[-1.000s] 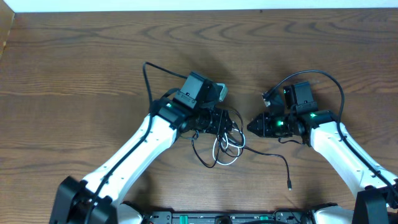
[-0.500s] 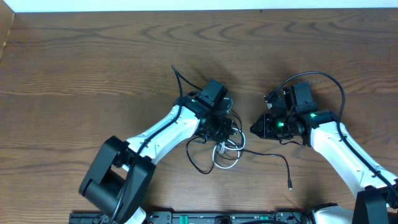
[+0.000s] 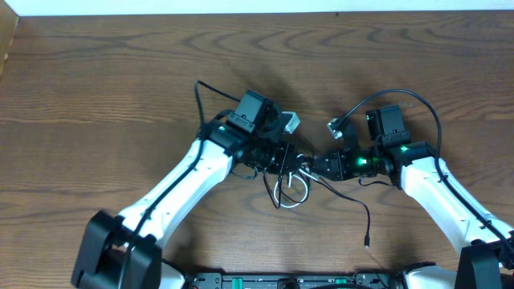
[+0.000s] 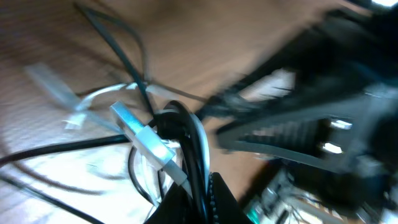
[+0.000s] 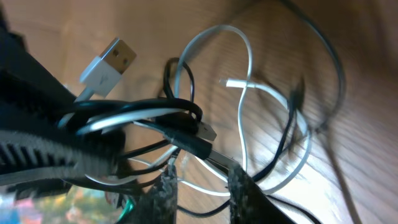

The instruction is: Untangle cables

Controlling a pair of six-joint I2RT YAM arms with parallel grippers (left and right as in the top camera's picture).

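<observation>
Left tool (image 3: pixel 283 157) nearly meets right tool (image 3: pixel 323 166) tip to tip, right fingers (image 5: pixel 239 186) parted.

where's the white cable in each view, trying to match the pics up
Overhead: the white cable lies in small loops just below and right of centre.
Left wrist: pale strands at centre left, running down to the bottom middle.
Right wrist: one big loop in the upper middle.
Shared landmark: the black cable tangled through it.

White arms (image 3: pixel 181 183) carry black wrists (image 3: pixel 253 116), green lights (image 3: pixel 360 163), dark fingers (image 5: pixel 239 193).
</observation>
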